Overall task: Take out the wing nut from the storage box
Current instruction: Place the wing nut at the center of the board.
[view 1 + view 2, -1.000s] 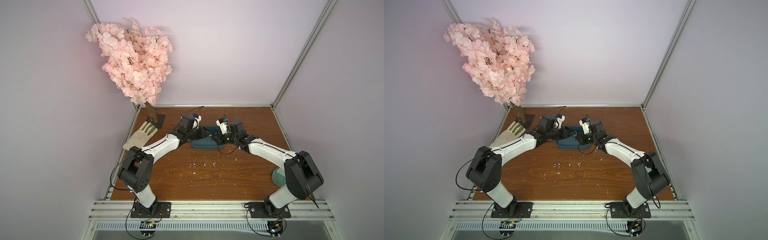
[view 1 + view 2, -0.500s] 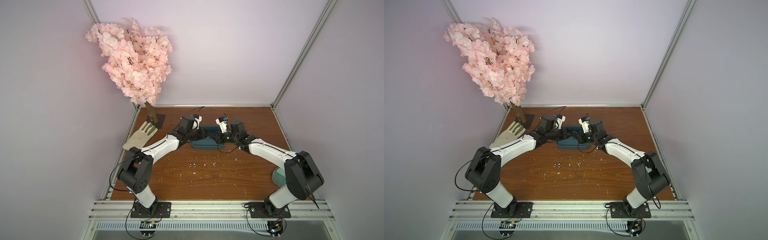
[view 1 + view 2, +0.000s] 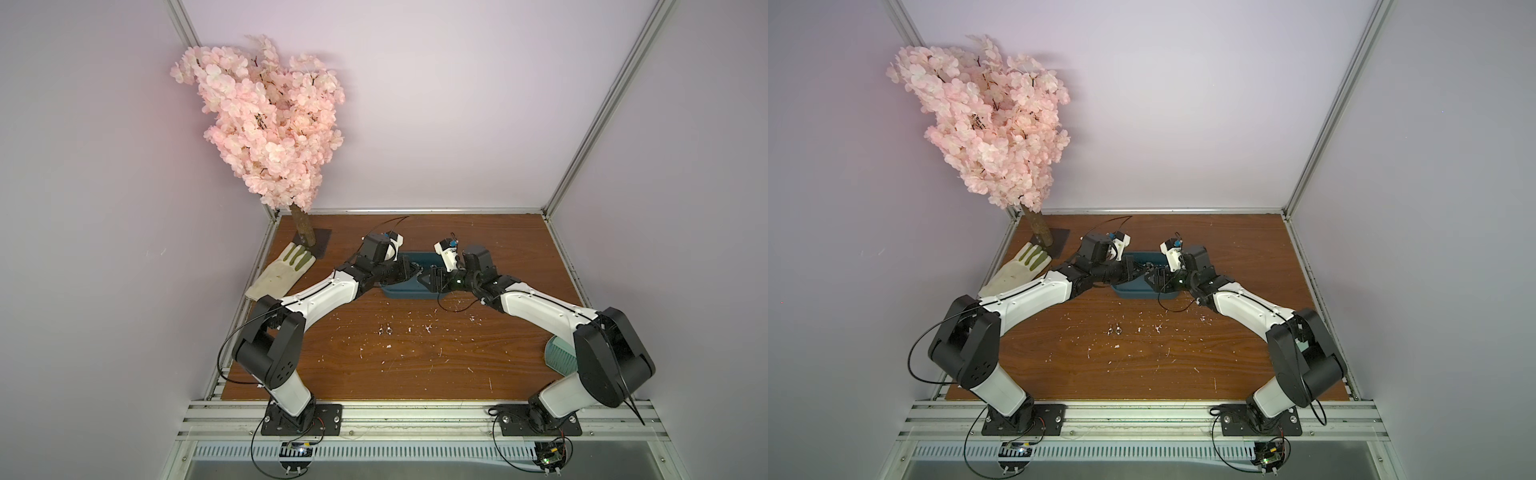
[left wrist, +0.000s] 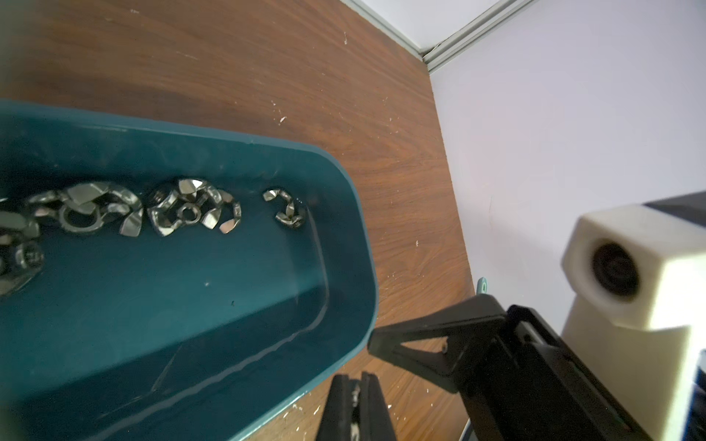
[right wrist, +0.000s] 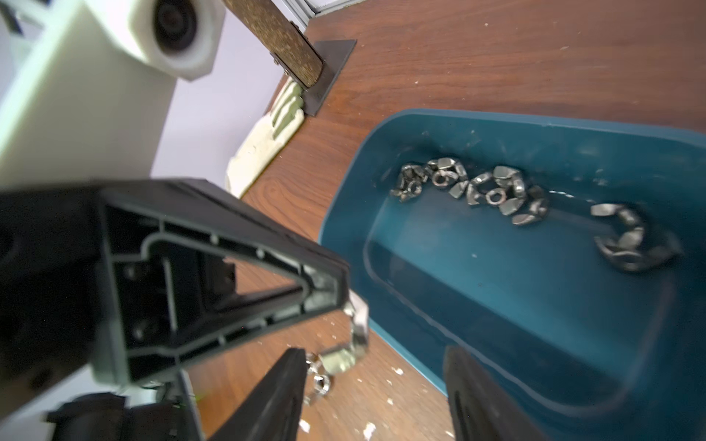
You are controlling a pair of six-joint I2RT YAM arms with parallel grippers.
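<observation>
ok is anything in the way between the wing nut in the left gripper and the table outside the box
Nothing visible. The wing nut, pinched in the shut left gripper, is already outside the storage box rim, over the table. Only the open right gripper sits close beside it and may need to back away.

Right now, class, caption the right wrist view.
Left gripper pinches a wing nut beside the storage box; right gripper open.

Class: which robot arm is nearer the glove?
Left. The left arm passes close by the glove; the right arm reaches in from the opposite side.
</observation>
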